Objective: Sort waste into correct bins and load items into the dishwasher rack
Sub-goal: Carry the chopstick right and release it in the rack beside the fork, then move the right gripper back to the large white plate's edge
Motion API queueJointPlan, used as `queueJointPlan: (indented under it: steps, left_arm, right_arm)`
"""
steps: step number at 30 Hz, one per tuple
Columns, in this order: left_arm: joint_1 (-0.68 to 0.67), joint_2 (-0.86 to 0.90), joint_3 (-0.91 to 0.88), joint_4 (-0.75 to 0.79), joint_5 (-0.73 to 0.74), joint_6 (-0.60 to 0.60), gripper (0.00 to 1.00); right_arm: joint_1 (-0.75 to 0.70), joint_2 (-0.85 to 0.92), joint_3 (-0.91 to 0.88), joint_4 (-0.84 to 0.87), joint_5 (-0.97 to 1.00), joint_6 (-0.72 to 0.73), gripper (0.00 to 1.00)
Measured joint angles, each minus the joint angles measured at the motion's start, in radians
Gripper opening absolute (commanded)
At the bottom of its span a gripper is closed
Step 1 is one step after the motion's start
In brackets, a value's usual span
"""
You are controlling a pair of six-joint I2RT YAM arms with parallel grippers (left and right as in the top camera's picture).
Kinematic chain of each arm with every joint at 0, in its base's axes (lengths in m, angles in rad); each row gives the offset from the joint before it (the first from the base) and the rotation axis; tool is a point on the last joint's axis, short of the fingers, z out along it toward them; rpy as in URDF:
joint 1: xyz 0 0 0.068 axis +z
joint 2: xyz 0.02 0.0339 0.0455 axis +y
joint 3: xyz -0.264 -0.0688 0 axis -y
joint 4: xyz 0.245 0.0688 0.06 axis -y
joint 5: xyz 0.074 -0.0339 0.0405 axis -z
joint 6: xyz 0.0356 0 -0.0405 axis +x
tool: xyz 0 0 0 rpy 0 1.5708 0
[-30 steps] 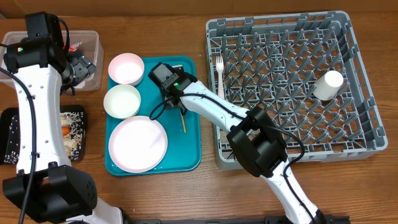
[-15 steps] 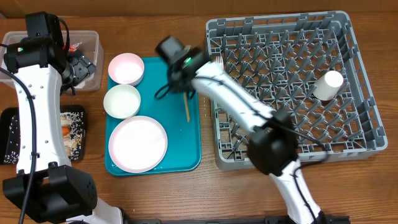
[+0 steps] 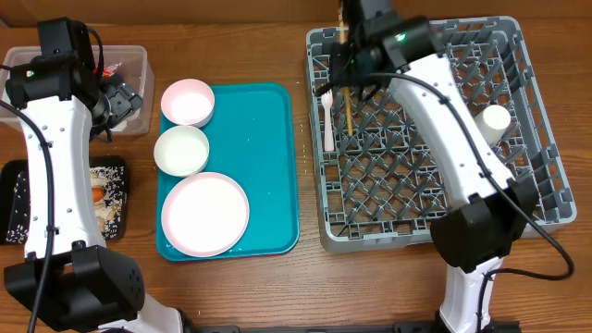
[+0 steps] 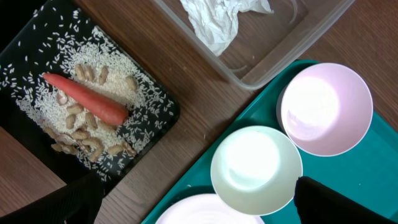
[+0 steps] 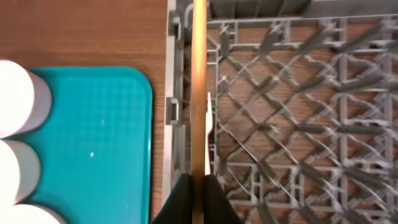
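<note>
From above, you see the right pincer (image 3: 344, 39) pressed together on the wooden stick (image 3: 346, 109), which hangs over the rear left part of the grey rack (image 3: 370, 236). The stick is just beside the white fork (image 3: 327, 120) lying inside, and a white cup (image 3: 495, 120) sits toward the rack's right side. Your left pincer (image 3: 116, 100) hovers at the clear tub (image 3: 139, 57). In the left wrist view, its fingers (image 4: 339, 202) are spread wide, and to the right is the teal tray (image 4: 367, 165), where the pink bowl (image 4: 326, 109), the white bowl (image 4: 256, 168) and the plate (image 4: 205, 213) sit. The carrot (image 4: 87, 99) lies on rice in the black tray (image 4: 18, 50), and the napkin (image 4: 217, 22) lies in the tub. In the right wrist view, the stick runs straight up from the pinching fingers (image 5: 184, 198) along the rack's left wall, with the fork right beside it.
</note>
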Motion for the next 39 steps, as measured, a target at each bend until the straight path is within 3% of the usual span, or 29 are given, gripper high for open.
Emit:
queueJointPlan:
  steps: [4,5,6,10,20,22,23,31,34,39]
  left_arm:
    - [0.000,0.000,0.000,0.000,0.000,0.000,1.00]
    - [0.000,0.000,0.000,0.000,0.000,0.000,1.00]
    - [0.000,0.000,0.000,0.000,0.000,0.000,1.00]
    - [0.000,0.000,0.000,0.000,0.000,0.000,1.00]
    - [0.000,0.000,0.000,0.000,0.000,0.000,1.00]
    - [0.000,0.000,0.000,0.000,0.000,0.000,1.00]
    - [0.000,0.000,0.000,0.000,0.000,0.000,1.00]
    - [0.000,0.000,0.000,0.000,0.000,0.000,1.00]
    - [0.000,0.000,0.000,0.000,0.000,0.000,1.00]
    - [0.000,0.000,0.000,0.000,0.000,0.000,1.00]
  right_arm:
    - [0.006,0.011,-0.129,0.098,-0.022,-0.014,0.24]
    - [0.008,0.015,-0.156,0.113,-0.026,-0.018,0.32]
    - [0.008,0.017,-0.173,0.121,-0.028,-0.023,0.46]
    - [0.008,0.027,-0.209,0.133,-0.039,-0.019,0.64]
    - [0.011,0.024,-0.116,-0.019,-0.072,0.014,0.66]
    - [0.017,0.007,-0.081,-0.031,-0.107,0.020,0.83]
    - [0.022,-0.003,-0.075,-0.031,-0.122,0.021,1.00]
    - [0.151,-0.114,-0.052,-0.064,-0.280,0.028,1.00]
    - [0.223,-0.113,-0.122,-0.023,-0.281,0.032,1.00]
    - [0.329,-0.089,-0.284,0.083,-0.272,0.069,0.92]
